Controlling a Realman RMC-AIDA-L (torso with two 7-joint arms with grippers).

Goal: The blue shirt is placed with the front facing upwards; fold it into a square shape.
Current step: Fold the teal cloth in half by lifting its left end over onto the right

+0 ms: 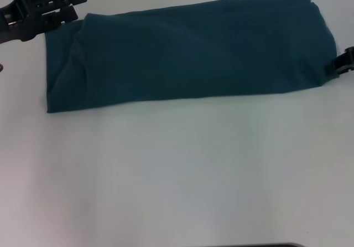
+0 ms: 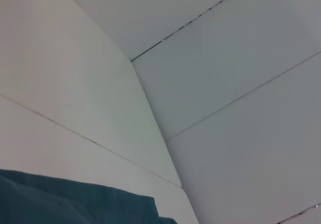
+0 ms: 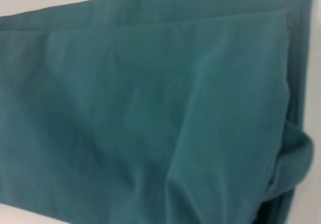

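Blue shirt (image 1: 188, 50) folded long on white table (image 1: 177, 169).

blue shirt (image 1: 188, 50) | dark teal, folded into long band | flat on table, far side

blue shirt (image 1: 188, 53) matt soft cloth; table (image 1: 177, 175) smooth
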